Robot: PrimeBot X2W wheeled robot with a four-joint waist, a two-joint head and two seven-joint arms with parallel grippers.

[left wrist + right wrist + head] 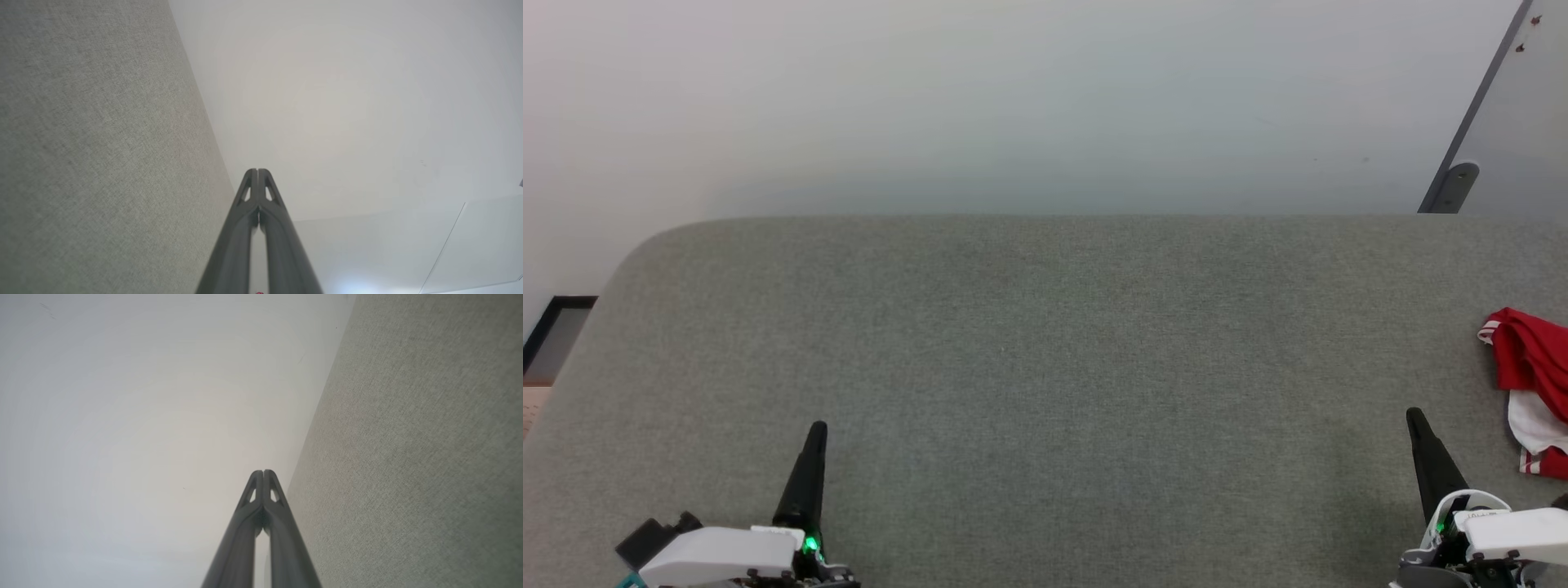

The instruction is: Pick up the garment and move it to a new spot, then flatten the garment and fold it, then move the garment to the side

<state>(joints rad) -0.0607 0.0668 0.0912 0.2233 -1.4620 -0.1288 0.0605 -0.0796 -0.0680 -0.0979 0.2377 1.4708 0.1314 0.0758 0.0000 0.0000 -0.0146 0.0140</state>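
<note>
Red with white, the garment point(1534, 384) lies bunched far right on the grey fabric surface point(1045, 343) in my head view, near my right gripper point(1415, 416), untouched. Wrist views show close up: left gripper point(257, 170) and right both clenched, empty.

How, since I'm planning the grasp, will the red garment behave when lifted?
Likely floppy: the garment lies crumpled in soft folds, so it should sag from a pinch. Probably light, yet it may drag on the textured grey surface.
</note>
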